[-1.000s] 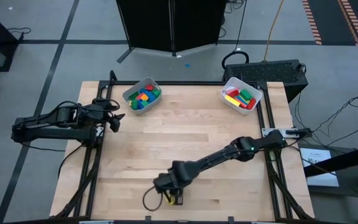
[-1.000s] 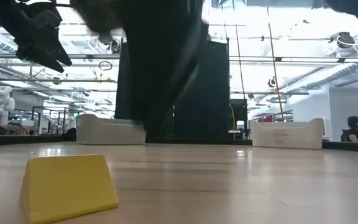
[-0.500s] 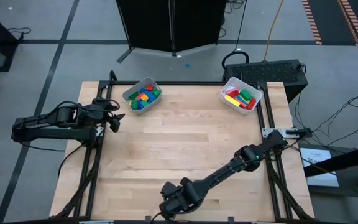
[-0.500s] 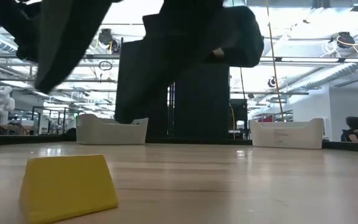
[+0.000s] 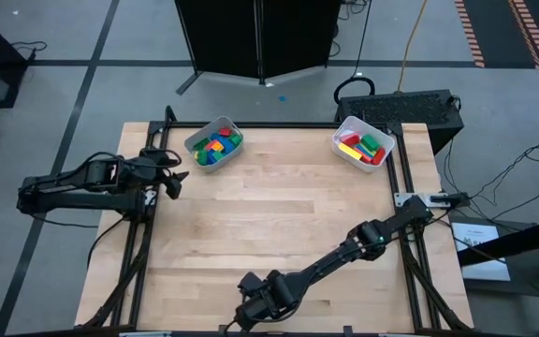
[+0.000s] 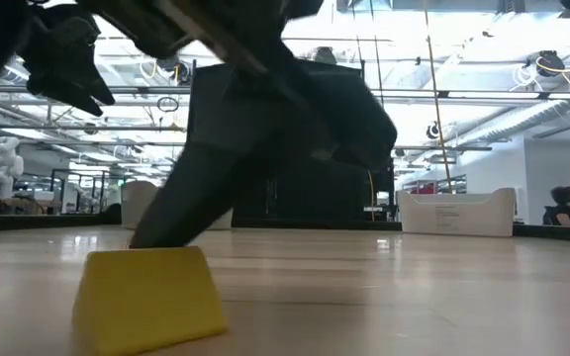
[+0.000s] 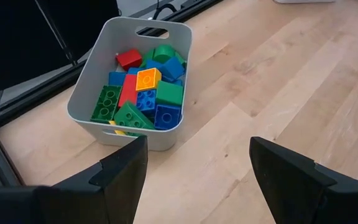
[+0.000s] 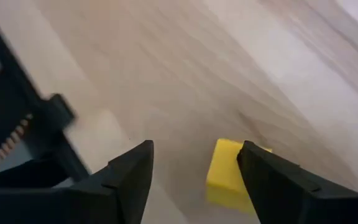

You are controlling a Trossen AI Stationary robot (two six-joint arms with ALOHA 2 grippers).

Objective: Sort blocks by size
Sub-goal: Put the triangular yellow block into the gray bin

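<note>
Two white rectangular plastic bins sit at the far edge of the pale wooden table [image 5: 269, 215], one toward the far left [image 5: 198, 139] and one toward the far right [image 5: 350, 126]. Both hold small toy blocks in red, blue, green and yellow; the left wrist view shows the left bin's load [image 7: 143, 93] plainly, a heap of studded blocks, red, blue and green with one orange-yellow square on top. The right bin's blocks [image 5: 361, 148] show red, green and yellow from above.

One lone yellow block [image 6: 146, 300] lies on the table at the near edge, well apart from both bins, its sides sloping inward toward the top as seen from table height. The right gripper [image 8: 194, 180] is down at that near edge, its arm stretched from the right side of the table across to the near middle [image 5: 260, 298]. Its two dark fingers [image 8: 126, 180] stand apart with nothing between them; the yellow block sits on the wood just beyond them, close by one finger, not gripped. In the low view the dark arm slants down to the table just behind the block.

The left gripper [image 5: 168, 176] waits at the table's left edge, near the left bin, fingers spread wide and empty
</note>
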